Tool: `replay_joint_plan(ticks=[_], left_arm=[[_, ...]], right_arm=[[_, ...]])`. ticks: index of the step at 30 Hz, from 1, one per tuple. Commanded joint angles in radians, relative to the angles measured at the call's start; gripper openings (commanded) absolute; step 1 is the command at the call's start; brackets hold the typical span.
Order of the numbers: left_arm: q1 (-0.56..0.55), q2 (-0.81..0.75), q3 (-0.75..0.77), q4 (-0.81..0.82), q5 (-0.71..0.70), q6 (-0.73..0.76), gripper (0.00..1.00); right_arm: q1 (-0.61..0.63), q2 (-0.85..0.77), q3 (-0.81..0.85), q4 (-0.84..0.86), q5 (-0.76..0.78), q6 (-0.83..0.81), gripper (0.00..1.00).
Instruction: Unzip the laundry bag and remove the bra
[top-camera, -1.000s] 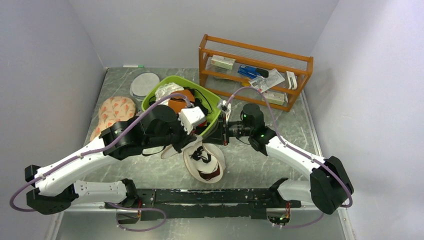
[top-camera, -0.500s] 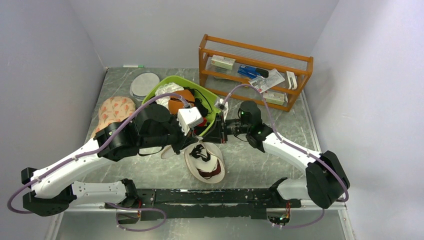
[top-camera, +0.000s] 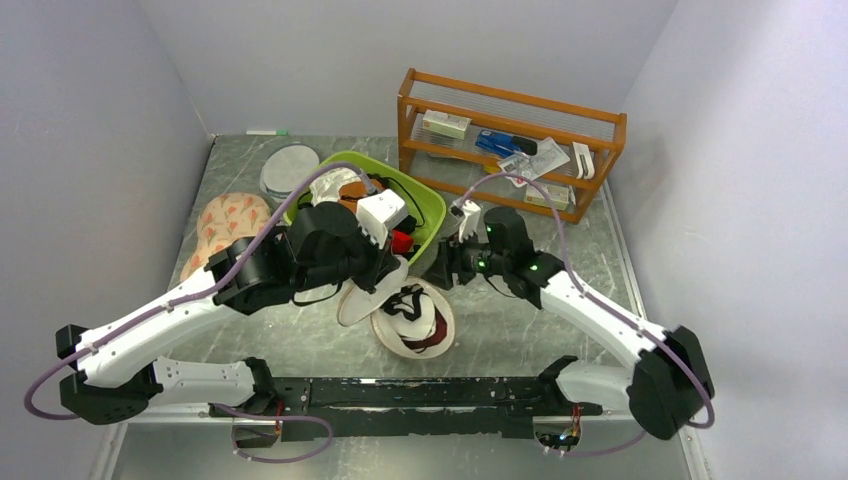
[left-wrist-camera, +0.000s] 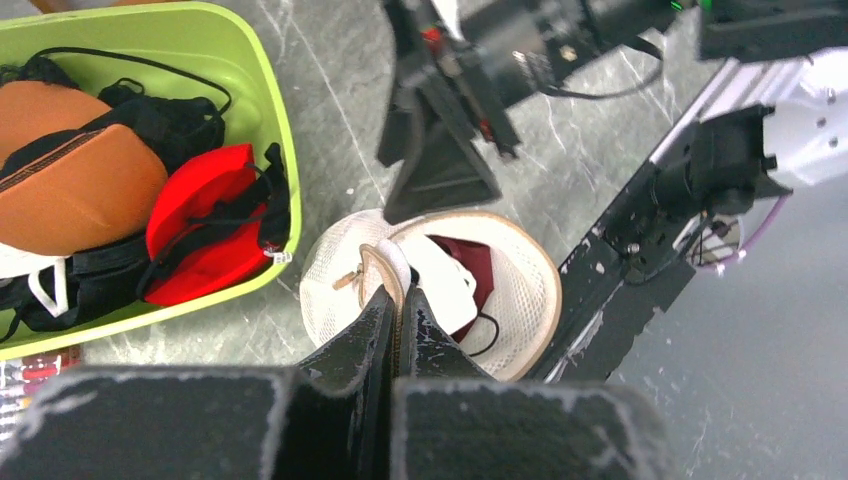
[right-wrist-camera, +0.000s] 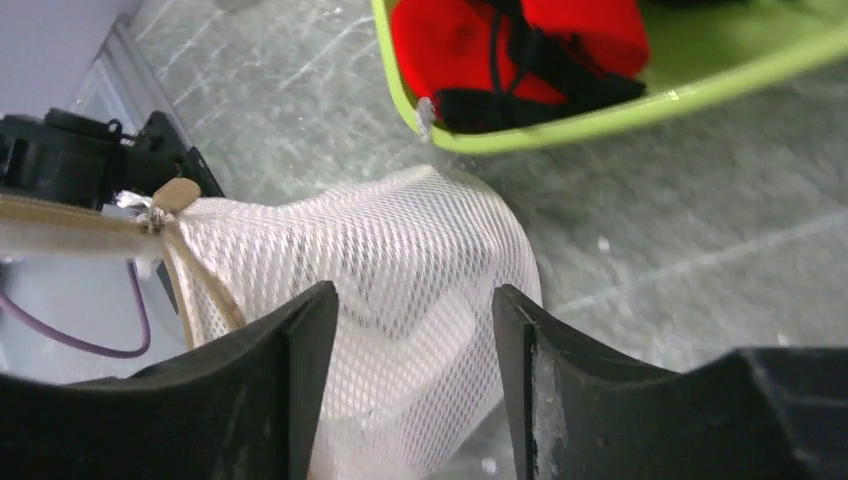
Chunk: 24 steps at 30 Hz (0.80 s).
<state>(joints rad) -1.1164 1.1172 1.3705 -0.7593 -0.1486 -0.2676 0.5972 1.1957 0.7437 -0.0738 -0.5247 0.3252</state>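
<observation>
Right gripper (right-wrist-camera: 410, 300) has sprung open, jaws apart by the bag's (right-wrist-camera: 400, 250) mesh; left gripper (left-wrist-camera: 393, 300) pinches shut on what looks like its zip rim. Bag sits just beside the bin (left-wrist-camera: 285, 170), bra (left-wrist-camera: 478, 268) inside.

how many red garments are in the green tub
1: the red garment lies in the green tub at the side nearest the laundry bag, beside the orange-brown cup. Others may be hidden underneath.

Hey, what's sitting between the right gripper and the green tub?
Nothing sits there: just a bare stretch of marble table between the right gripper and the green tub, shown in the left wrist view.
</observation>
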Motion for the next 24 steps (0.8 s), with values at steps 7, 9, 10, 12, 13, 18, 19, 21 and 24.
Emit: replay_joint_plan(ticks=[7,9,10,12,13,18,19,21,24], left_arm=[[0.161,0.059,0.063,0.040,0.072,-0.120,0.07],[0.227,0.064,0.056,0.042,0.142,-0.128,0.07],[0.262,0.062,0.049,0.047,0.181,-0.134,0.07],[0.320,0.051,0.028,0.057,0.246,-0.145,0.07],[0.344,0.044,0.019,0.060,0.272,-0.150,0.07],[0.438,0.014,-0.020,0.060,0.385,-0.180,0.07],[0.454,0.008,-0.027,0.054,0.402,-0.186,0.07],[0.482,-0.004,-0.039,0.031,0.419,-0.199,0.07],[0.520,-0.028,-0.070,-0.023,0.408,-0.229,0.07]], right_arm=[[0.005,-0.232,0.026,-0.349,0.171,0.038,0.73],[0.007,-0.245,0.017,-0.347,0.157,0.044,0.74],[0.010,-0.248,0.009,-0.340,0.143,0.044,0.74],[0.017,-0.246,-0.013,-0.317,0.121,0.045,0.75],[0.022,-0.239,-0.024,-0.303,0.115,0.049,0.75],[0.053,-0.181,-0.074,-0.233,0.142,0.074,0.71],[0.059,-0.171,-0.077,-0.230,0.155,0.076,0.68],[0.061,-0.158,-0.081,-0.230,0.186,0.079,0.58],[0.061,-0.164,-0.083,-0.243,0.228,0.076,0.46]])
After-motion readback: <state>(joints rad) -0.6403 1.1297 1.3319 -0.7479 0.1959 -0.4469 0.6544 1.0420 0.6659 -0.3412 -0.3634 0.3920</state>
